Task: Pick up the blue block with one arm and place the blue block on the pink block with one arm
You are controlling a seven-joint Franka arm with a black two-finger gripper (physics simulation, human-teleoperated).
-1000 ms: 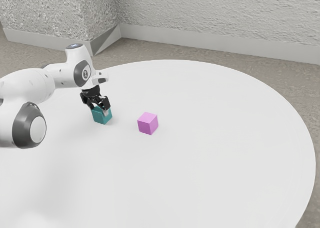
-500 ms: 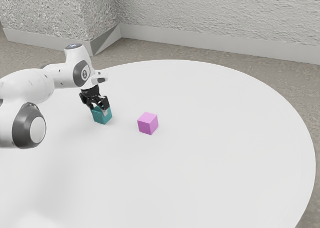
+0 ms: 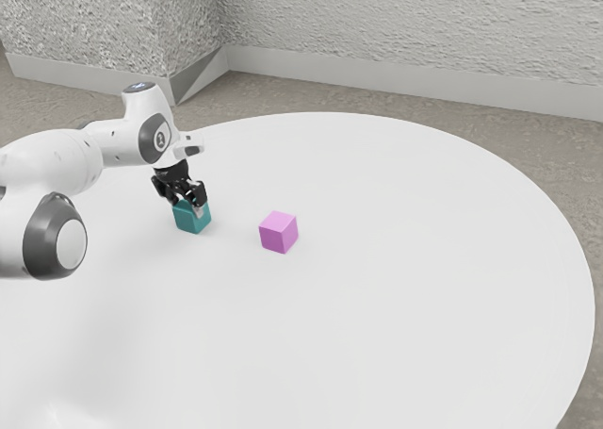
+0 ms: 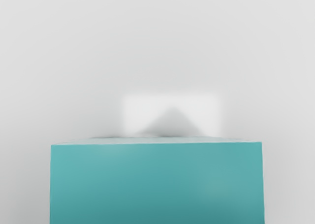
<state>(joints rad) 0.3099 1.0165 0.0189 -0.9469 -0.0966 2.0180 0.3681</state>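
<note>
Blue block (image 3: 193, 222) (teal in render): on white table (image 3: 396, 288), near pink block (image 3: 279, 232), toward exterior view's left of it, not touching. Gripper (image 3: 188, 203) fingers clamp block's upper sides. Wrist view: blue block (image 4: 156, 182) up close under hand.

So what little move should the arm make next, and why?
Probably a short lift straight up, once it has firm hold. The gripper sits down on the blue block, which rests on the table; the pink block stands apart toward the exterior view's right, so height comes first.
</note>
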